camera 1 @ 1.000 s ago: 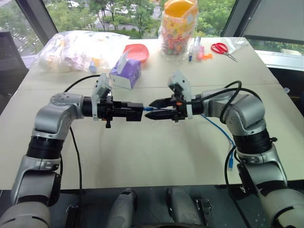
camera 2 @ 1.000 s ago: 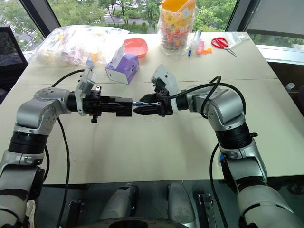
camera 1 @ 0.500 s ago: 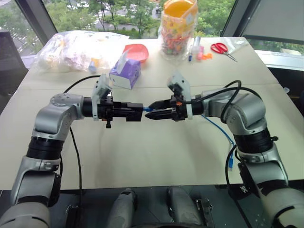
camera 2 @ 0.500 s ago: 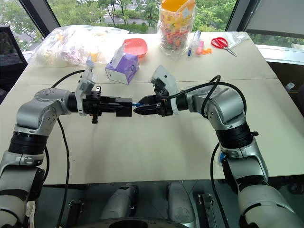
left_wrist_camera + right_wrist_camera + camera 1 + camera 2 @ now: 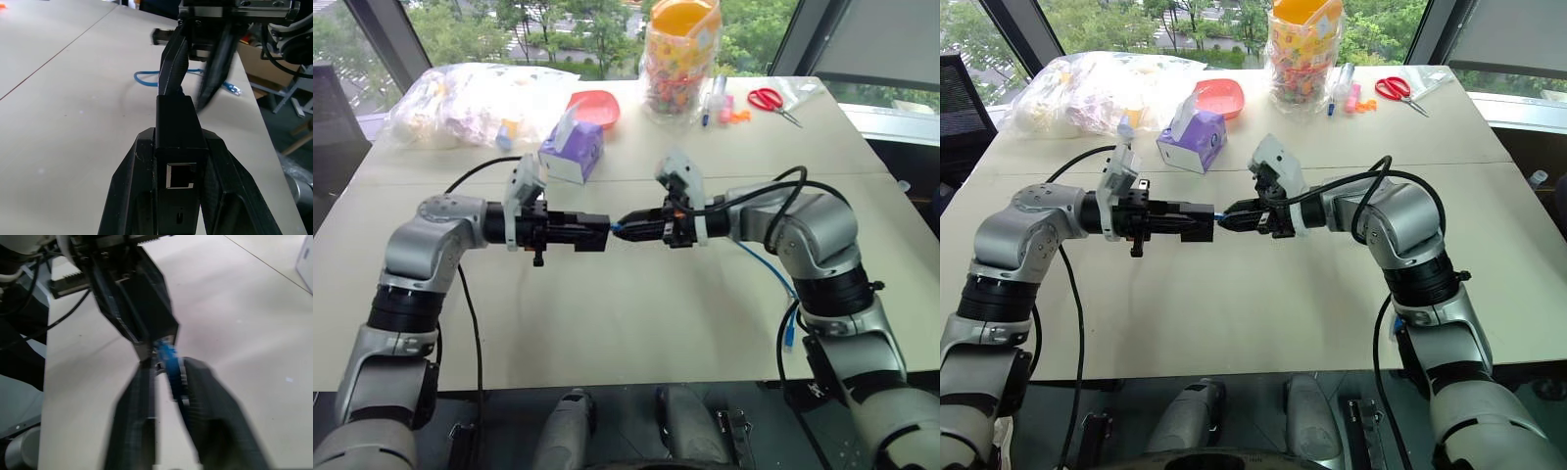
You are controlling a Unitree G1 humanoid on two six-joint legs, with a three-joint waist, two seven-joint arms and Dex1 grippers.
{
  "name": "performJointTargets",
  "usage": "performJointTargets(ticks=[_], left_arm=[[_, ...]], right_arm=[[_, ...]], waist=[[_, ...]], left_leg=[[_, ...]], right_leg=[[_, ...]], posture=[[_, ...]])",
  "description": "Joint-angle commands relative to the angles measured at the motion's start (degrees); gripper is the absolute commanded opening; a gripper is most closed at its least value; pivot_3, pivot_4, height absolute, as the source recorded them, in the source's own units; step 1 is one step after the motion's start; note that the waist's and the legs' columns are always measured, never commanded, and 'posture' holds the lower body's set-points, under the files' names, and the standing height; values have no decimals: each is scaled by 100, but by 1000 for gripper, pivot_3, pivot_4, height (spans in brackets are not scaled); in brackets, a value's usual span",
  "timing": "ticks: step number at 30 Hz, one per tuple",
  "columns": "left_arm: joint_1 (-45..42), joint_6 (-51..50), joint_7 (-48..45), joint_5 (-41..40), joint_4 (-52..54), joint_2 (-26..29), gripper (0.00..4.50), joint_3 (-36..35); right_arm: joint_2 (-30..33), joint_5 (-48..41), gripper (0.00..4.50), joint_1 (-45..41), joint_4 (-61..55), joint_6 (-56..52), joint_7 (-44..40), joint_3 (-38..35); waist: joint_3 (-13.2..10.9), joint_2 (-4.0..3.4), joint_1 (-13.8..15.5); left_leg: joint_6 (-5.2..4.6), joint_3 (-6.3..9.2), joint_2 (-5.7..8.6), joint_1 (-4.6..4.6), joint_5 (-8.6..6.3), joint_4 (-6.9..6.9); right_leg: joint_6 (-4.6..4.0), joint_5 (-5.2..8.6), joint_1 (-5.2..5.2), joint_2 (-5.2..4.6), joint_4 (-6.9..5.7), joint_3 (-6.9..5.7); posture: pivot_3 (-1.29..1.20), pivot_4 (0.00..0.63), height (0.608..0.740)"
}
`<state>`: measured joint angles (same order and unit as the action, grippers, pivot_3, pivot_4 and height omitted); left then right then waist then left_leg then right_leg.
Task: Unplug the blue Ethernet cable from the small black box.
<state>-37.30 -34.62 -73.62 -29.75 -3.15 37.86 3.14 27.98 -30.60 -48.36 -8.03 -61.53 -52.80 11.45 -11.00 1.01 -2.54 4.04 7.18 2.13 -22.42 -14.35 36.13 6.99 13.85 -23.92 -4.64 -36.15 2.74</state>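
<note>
One black box (image 5: 589, 230), one blue cable (image 5: 767, 262)

beige table (image 5: 607, 323), tissue box (image 5: 573, 152), scissors (image 5: 771, 101)

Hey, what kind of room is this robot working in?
Probably an office or lab upstairs: large windows overlook treetops, and a pale work table holds a purple tissue box, red scissors and a snack jar.

I can't read any text, label, brand or number from here. The purple tissue box (image 5: 573, 150) and the printed snack jar (image 5: 682, 61) carry patterns (too small for me to make out as letters), and the small black box (image 5: 177, 142) shows a bare face beside its port.
</note>
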Motion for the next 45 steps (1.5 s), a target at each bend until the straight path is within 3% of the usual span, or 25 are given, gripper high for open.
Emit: performJointTargets(ticks=[1,12,15,21,22,33,36,39,45], left_arm=[[-51,4,46,-122,211,3,504,-143],[-63,8,31,-119,198,18,504,-129],[-46,0,21,-129,224,39,504,-133],[-2,-18,-13,-162,258,136,504,-181],[5,-11,-13,-162,255,150,504,-184],[3,25,96,-183,288,77,504,-161],[1,27,130,-189,304,34,504,-151],[-3,19,142,-194,312,17,504,-148],[42,34,156,-197,344,5,504,-150]], right_arm=[[-132,-147,19,-127,-224,89,-60,48],[-93,-131,19,-63,-340,230,-144,106],[-61,-97,1139,-51,-323,299,-134,126],[92,-63,4217,-32,-238,401,-240,117],[122,-52,4443,-28,-221,399,-244,106],[92,-73,4443,-77,-207,328,-171,154],[17,-93,3603,-121,-186,271,-145,157],[-6,-67,2057,-135,-176,233,-129,175],[-18,-75,2057,-142,-185,199,-114,182]], waist=[[0,0,-2],[0,0,-1],[0,0,-4],[0,0,1],[0,0,2],[0,0,0],[0,0,-1],[0,0,0],[0,0,0]], left_leg=[[0,0,0,0,0,0],[0,0,0,0,0,0],[0,0,0,0,0,0],[0,-1,0,0,0,1],[0,-1,0,0,0,0],[0,-1,0,0,0,0],[0,-1,0,0,0,1],[0,-1,0,0,0,1],[0,-1,0,0,0,1]], right_leg=[[0,0,0,0,0,0],[0,0,0,0,0,0],[0,0,0,0,0,0],[0,0,-1,0,-1,0],[0,0,-1,0,-1,0],[0,0,-2,0,-2,0],[0,0,-2,0,-2,0],[0,0,-2,0,-2,0],[0,0,-2,0,-2,0]], posture=[[0,150,740],[0,150,740],[0,150,740],[0,150,740],[0,150,740],[0,150,740],[0,150,740],[0,150,740],[0,150,740]])
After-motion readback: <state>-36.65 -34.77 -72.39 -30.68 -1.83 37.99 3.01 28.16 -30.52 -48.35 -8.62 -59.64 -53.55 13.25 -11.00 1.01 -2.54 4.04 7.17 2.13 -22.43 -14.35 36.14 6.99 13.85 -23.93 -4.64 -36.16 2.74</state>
